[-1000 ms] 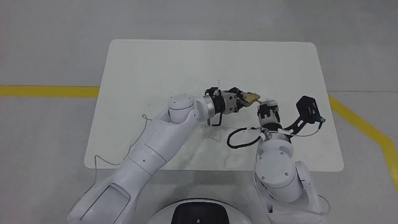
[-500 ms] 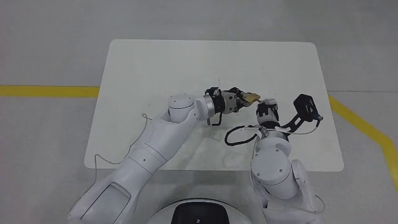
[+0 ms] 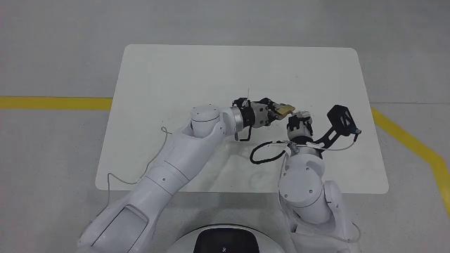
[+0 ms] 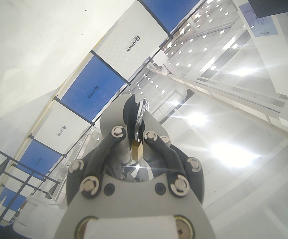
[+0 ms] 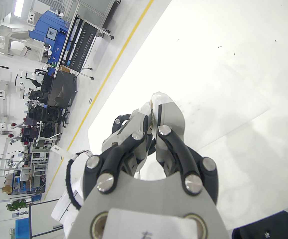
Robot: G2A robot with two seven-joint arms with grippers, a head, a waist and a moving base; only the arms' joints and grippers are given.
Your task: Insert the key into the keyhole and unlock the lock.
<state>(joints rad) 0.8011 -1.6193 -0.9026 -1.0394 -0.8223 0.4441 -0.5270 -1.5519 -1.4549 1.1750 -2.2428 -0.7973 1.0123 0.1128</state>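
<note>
Above table, left end effector clamps lock lengthwise between fingers.

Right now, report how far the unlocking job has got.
Done: both pickups. The left hand grips the padlock; the right hand pinches a thin sliver, apparently the key. In hand: the two hands sit close together above the table. Still to do, it seems: inserting and turning the key.

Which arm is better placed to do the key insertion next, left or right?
Right, probably. The right gripper is shut on what looks like the thin metal key and sits beside the brass padlock, which the left gripper clamps above the white table.
</note>
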